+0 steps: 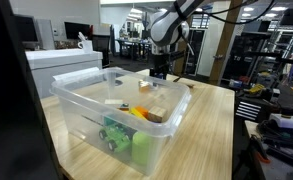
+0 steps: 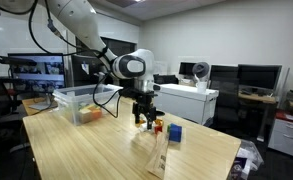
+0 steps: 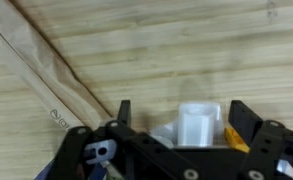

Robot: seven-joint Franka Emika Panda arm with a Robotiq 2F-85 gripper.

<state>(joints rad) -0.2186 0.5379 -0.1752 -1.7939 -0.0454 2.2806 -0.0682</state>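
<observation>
**Claw spread wide over the white block, well away from the bin**

Your long light-wood desk (image 2: 96,150) carries everything here. The white and grey Franka arm (image 2: 131,66) bends over it and points its wrist straight down at the wood. The large clear plastic bin (image 1: 81,100) stands on the desk well apart from where you are working. In an exterior view it holds a bright green item (image 1: 141,148), an orange piece (image 1: 138,113) and a pale wooden block (image 1: 158,112). The other things inside are too blurred through the wall to name.

Your black claw (image 3: 181,107) hangs low over the desk with its jaws released and spread wide, gripping nothing. In the wrist view the small white block (image 3: 198,128) sits on the desk between the two fingers (image 3: 124,112), nearer the one on the right of that picture. Neither finger appears to touch it, though the picture is soft at that edge. A yellow piece (image 3: 232,140) lies just beside the white block, partly hidden by that same finger. A brown paper-like strip (image 3: 56,72) runs slantwise across the wood grain, off to the other side of the claw.

In an exterior view a small blue cube (image 2: 174,132) stands on the desk near the claw, on the side away from the bin. A little orange-red item (image 2: 158,126) sits between the cube and the claw.
</observation>
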